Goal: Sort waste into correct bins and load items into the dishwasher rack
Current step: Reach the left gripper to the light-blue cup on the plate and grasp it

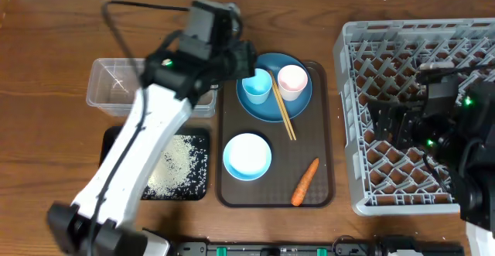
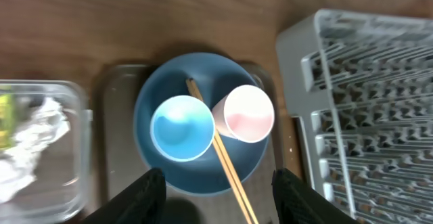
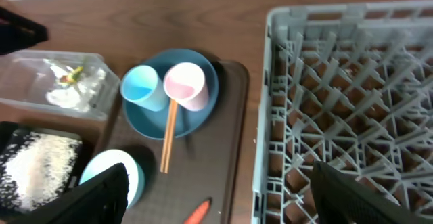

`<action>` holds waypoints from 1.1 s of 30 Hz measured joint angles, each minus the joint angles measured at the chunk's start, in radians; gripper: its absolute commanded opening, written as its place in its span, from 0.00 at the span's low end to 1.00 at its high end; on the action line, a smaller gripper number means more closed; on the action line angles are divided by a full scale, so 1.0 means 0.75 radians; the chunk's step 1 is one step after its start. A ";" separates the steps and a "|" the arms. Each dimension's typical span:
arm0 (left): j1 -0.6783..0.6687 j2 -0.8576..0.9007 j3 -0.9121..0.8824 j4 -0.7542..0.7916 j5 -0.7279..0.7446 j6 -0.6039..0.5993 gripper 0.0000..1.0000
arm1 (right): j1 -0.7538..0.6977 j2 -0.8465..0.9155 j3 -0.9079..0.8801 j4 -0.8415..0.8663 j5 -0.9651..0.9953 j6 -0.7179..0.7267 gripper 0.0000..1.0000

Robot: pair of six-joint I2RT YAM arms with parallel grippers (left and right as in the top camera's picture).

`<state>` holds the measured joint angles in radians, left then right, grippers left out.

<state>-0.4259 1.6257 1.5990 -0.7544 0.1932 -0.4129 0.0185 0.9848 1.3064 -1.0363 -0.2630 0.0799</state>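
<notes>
Hovering over the near rim of the blue plate (image 2: 203, 68), the left gripper (image 2: 218, 176) has its fingers partly open and empty. The light blue cup (image 2: 181, 128) stands on the plate just beyond it, with the pale pink cup (image 2: 247, 114) alongside, both mouths up. The chopsticks (image 2: 226, 166) run between the cups and out past the plate's near rim. The carrot (image 1: 305, 182) lies slantwise in the brown tray (image 1: 298, 151), well apart. The left arm reaches diagonally from the near-left. The right gripper (image 3: 220, 176), spread and likewise empty, hangs over the dishwasher rack (image 1: 352, 117).

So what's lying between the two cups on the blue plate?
The wooden chopsticks run between the light blue cup and the pale pink cup, clearest in the left wrist view.
</notes>
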 measured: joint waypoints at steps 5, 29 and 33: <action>-0.034 0.184 0.000 0.044 -0.075 -0.024 0.54 | 0.000 0.074 0.000 0.003 0.023 -0.004 0.87; -0.035 0.458 -0.001 -0.031 -0.159 -0.048 0.45 | 0.000 0.254 0.000 -0.009 0.039 -0.043 0.85; -0.035 0.503 -0.006 -0.028 -0.159 -0.048 0.38 | 0.000 0.254 0.000 -0.009 0.039 -0.043 0.85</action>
<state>-0.4519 2.0029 1.5944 -0.7757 0.0742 -0.4492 0.0185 1.1755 1.3064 -1.0431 -0.2340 0.0479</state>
